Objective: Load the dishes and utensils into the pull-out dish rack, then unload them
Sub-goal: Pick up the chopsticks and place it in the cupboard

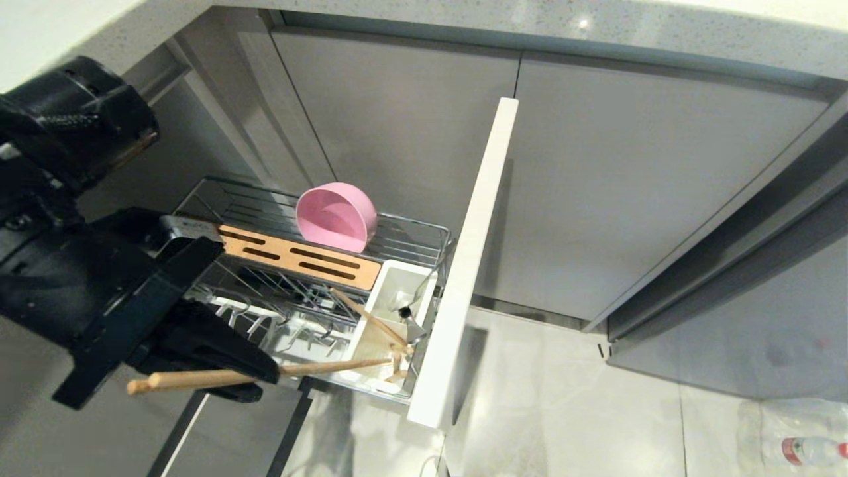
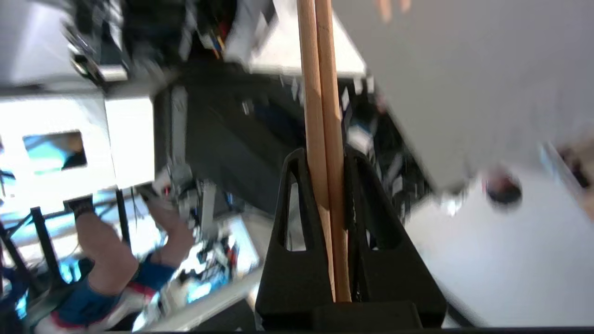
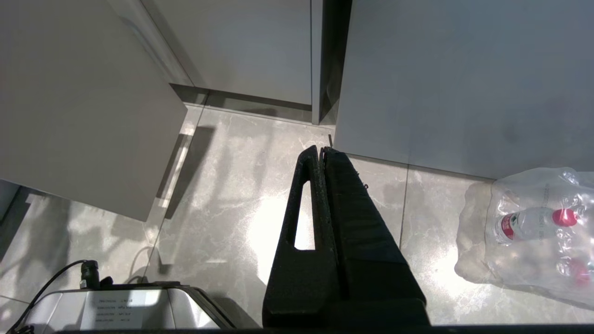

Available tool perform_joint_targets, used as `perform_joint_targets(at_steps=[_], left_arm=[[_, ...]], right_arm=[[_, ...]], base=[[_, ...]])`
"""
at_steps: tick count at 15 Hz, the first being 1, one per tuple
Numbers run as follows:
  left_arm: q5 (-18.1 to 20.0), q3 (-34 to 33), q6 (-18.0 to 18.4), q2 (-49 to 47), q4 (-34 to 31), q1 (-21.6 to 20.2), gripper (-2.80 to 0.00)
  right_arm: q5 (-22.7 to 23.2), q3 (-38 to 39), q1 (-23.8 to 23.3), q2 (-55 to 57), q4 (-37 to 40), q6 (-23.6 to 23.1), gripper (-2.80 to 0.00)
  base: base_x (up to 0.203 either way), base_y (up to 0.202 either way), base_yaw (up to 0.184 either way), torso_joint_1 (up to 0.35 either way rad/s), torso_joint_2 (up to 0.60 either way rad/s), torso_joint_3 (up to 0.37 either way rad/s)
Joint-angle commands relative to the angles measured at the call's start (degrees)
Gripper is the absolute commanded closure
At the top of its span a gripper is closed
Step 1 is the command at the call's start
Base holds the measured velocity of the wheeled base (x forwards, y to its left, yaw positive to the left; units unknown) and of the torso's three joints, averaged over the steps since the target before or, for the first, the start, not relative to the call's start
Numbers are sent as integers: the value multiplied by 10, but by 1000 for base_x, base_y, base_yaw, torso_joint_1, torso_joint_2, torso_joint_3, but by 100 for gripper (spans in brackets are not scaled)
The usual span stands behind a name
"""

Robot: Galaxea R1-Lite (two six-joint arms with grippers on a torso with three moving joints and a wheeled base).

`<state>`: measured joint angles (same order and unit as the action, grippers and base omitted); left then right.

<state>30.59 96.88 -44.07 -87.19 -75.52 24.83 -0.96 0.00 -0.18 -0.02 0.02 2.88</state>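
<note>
Cabinet doors (image 1: 636, 185): grey, closed.
Floor (image 3: 222, 208): pale marble-look tile.
Wrapped water bottles (image 3: 533, 227): on floor, red caps.
Countertop (image 1: 530, 20): speckled.

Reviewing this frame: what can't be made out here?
- Chopsticks: the gripped stretch is covered by the left hand in the head view.
- Rack: its near left part is hidden behind the left arm.
- Pink bowl: in no wrist view.
- Left wrist view: the background is blurred.

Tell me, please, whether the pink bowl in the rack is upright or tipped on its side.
Tipped: the pink bowl stands on its edge in the rack, its opening facing sideways.
</note>
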Motion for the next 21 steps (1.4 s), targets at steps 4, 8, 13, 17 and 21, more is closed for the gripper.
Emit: perform_joint_targets(at_steps=[4, 8, 13, 17, 21], left_arm=[[-37, 4, -19, -14, 12, 1, 0], [-37, 2, -20, -32, 23, 1, 0], [-37, 2, -20, -63, 45, 4, 0], [-40, 2, -20, -94, 64, 15, 0], [-67, 11, -22, -130, 76, 26, 0]], right_arm=[[0, 1, 0, 0, 1, 0, 0], [0, 1, 0, 0, 0, 0, 0], [0, 1, 0, 0, 0, 0, 0], [0, 1, 0, 0, 0, 0, 0], [0, 1, 0, 0, 0, 0, 0]], base=[[0, 0, 0, 0, 0, 0], [0, 0, 0, 0, 0, 0], [0, 0, 0, 0, 0, 0], [0, 0, 0, 0, 0, 0], [0, 0, 0, 0, 0, 0]])
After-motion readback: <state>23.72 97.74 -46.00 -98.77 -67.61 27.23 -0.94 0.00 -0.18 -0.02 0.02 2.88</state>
